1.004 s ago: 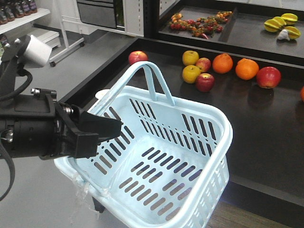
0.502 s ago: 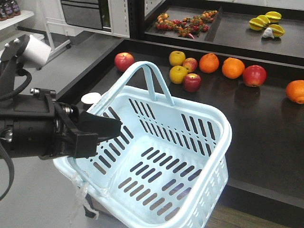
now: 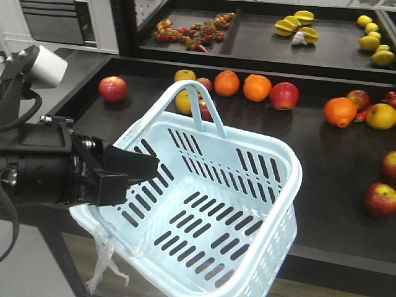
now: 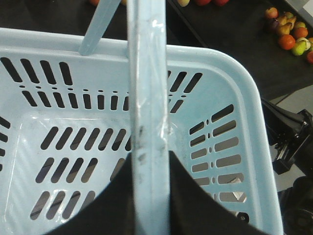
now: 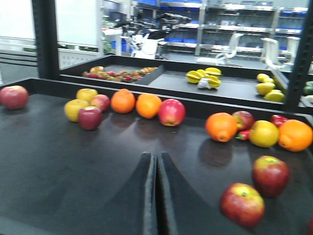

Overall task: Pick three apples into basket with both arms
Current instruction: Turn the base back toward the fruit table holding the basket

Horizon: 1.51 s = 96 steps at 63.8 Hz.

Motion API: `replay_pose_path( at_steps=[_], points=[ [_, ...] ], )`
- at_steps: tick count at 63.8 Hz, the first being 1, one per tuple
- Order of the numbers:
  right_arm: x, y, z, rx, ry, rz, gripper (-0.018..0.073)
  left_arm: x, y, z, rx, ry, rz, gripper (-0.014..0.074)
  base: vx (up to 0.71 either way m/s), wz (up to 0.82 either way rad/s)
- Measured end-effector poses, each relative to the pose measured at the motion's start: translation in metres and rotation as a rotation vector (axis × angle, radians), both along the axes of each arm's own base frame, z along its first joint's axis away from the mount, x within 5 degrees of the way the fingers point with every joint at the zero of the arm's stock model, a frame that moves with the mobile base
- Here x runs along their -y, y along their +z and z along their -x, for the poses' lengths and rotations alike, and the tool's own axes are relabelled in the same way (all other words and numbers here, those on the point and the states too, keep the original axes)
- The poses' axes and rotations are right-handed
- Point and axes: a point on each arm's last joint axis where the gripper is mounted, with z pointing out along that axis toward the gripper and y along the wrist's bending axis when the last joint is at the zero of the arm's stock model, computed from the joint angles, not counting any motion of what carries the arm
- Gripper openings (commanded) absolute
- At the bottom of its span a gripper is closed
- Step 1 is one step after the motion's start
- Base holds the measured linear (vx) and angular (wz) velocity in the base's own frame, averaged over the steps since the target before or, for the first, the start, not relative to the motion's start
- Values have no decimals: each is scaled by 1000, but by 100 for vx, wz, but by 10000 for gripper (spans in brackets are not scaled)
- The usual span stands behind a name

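We note the left hand (image 3: 148, 167) pinching the basket (image 3: 296, 180) handle, presumably presenting it for loading; the right hand (image 5: 156, 156) is pressed together, empty.

We see the fruit on the black tabletop (image 3: 309, 148) shifted well leftward in the front view. The lone dark red apple (image 3: 112, 88) now lies far left, and the lower yellow apple (image 3: 183, 103) shows through the hoop handle (image 3: 197, 114) of the pale blue plastic basket (image 3: 298, 185). A round orange (image 3: 340, 111) and two red-and-yellow apples (image 3: 380, 199) have come into view on the right.
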Motion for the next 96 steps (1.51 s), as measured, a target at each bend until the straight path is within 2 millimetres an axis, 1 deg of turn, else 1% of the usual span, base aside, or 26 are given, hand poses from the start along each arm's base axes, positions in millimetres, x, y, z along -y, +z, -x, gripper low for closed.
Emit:
replay_pose_path(
  at_steps=[59,96],
  points=[
    [0,0,0,0,0,0,-1,0,0,0,0,0,0,-8,9,-19],
    [0,0,0,0,0,0,-1,0,0,0,0,0,0,-8,9,-9]
  ],
)
